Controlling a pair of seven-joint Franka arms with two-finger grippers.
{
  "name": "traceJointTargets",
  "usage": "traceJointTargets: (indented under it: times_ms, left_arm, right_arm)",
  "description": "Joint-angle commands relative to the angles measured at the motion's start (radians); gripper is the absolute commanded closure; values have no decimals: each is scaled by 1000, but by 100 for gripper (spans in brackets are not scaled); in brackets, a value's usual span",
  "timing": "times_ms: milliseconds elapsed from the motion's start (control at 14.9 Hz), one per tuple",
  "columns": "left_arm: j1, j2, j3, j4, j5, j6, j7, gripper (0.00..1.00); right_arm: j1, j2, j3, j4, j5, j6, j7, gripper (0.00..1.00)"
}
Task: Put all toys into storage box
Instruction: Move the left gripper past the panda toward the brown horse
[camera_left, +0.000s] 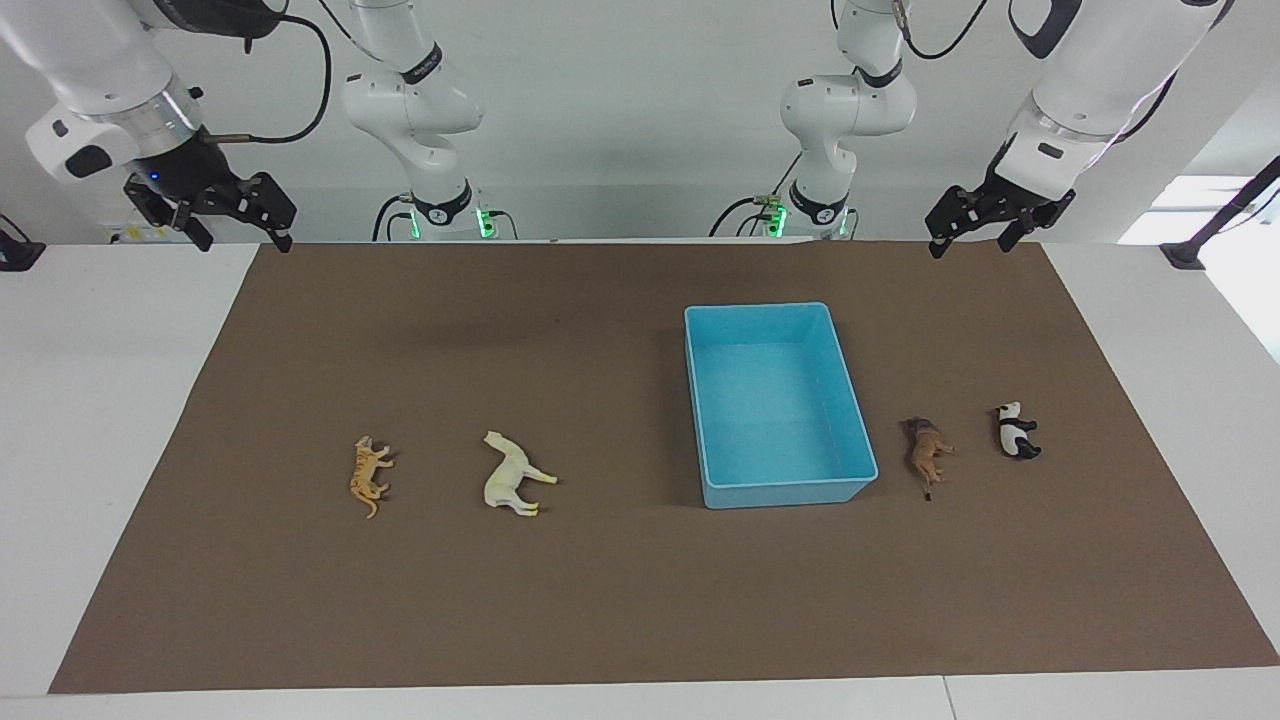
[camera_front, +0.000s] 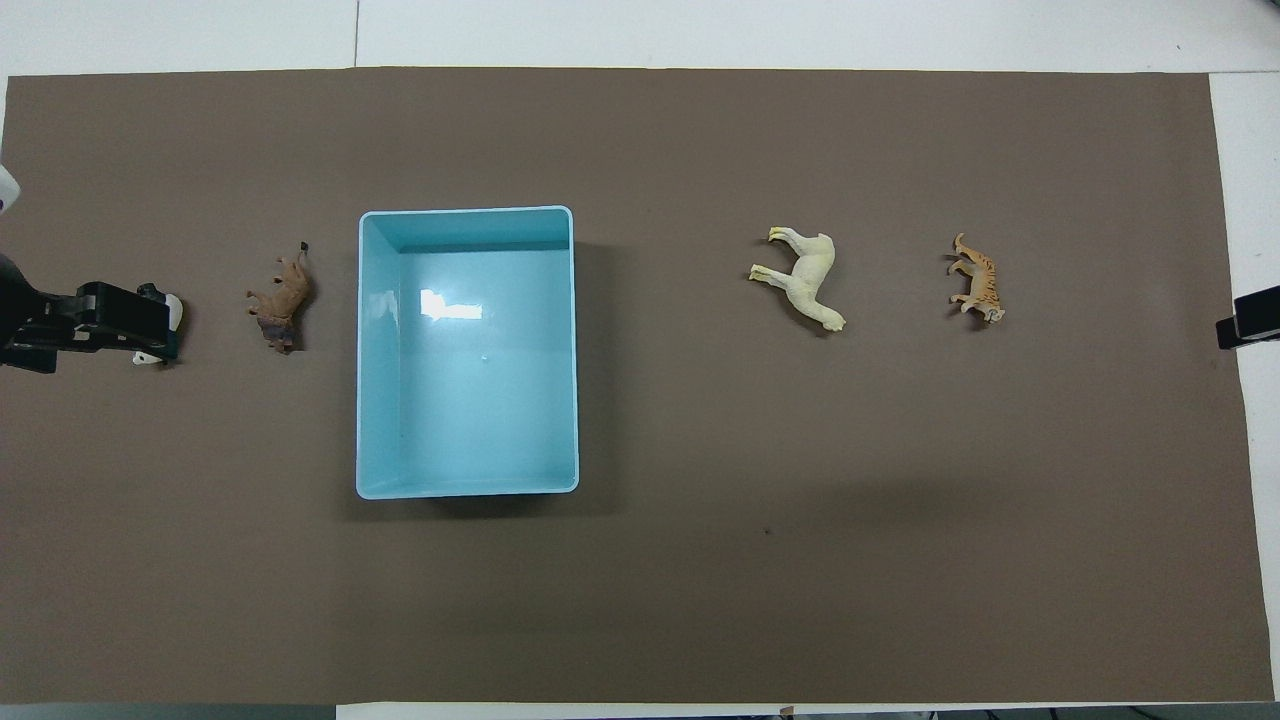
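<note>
Light blue storage box (camera_left: 779, 482) empty on brown mat (camera_left: 620, 600), tiger (camera_left: 370, 475) and white horse (camera_left: 513, 474) lying toward right arm's end, lion (camera_left: 927, 452) and panda (camera_left: 1017, 431) toward left arm's end, left gripper (camera_left: 975, 228) and right gripper (camera_left: 245, 225) raised over mat's left and right ends, both with fingers spread, holding nothing

No text, label, brand, number or sign can be read anywhere in either view. The arms carry no legible marking, and the storage box (camera_left: 778, 405) and the toys are plain.
</note>
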Motion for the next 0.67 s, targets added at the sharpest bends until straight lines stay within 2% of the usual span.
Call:
traceJointTargets:
  times_ms: [0,134,335,603]
  left_arm:
    - [1,-37,5,-50,5,23,-3,0]
    - [12,-37,6,-55,9,48,9,0]
    - [44,-36,6,-142,9,250,35,0]
    - [89,13,6,-287,9,512,45,0]
  right_arm:
    - [-10,-18,7,-24,-15,16,-18,0]
    - [-11,-18,7,-23,-13,15,-16,0]
    - [-11,-18,7,-21,-13,15,-18,0]
    - [-5,-21,10,-27,-15,29,-22,0]
